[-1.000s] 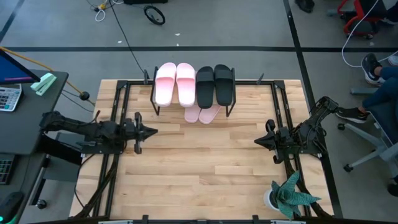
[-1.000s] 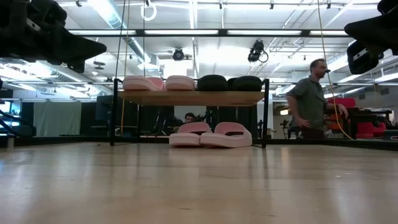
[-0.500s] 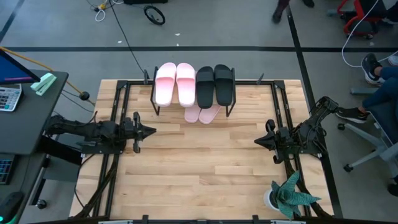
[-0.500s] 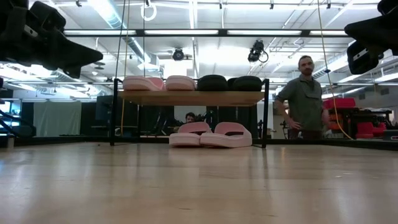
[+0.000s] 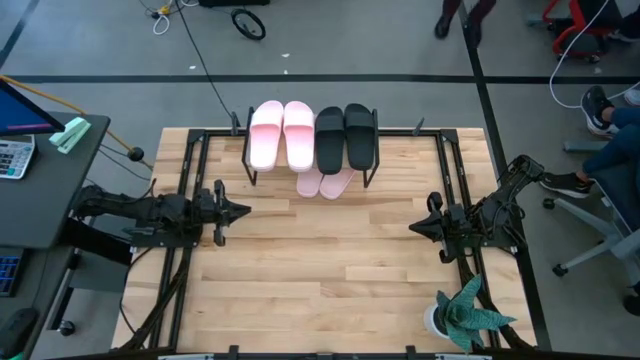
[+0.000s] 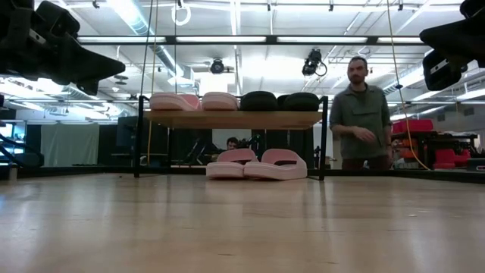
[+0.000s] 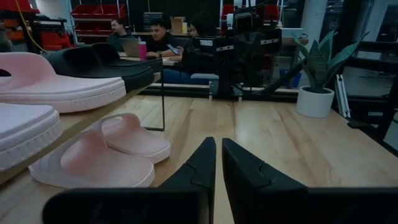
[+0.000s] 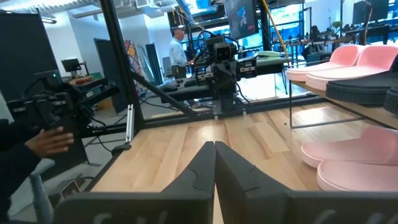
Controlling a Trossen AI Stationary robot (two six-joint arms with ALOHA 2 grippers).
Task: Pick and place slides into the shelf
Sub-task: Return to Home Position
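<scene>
Since all six slides (image 6: 258, 101) are stored, top pink pair (image 5: 283, 135) and black pair (image 5: 346, 137) on the shelf (image 6: 235, 119), lower pink pair (image 5: 325, 184) under it, left gripper (image 5: 243, 211) and right gripper (image 5: 415, 229) hover empty, fingers closed, well apart at the table (image 5: 320, 270) sides.

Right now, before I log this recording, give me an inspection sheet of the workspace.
Surface: wooden table, with the shelf at its far edge.
Job's things: shelf carries the top pink pair and the black pair. The lower pink pair lies beneath it.
Clutter: potted plant at the table's near right corner.
Grippers: left gripper and right gripper are both shut, empty and raised at the table's sides.
Cables: black cable on the floor behind the table.
Surroundings: person standing beyond the table; desk with calculator beside the left arm.
</scene>
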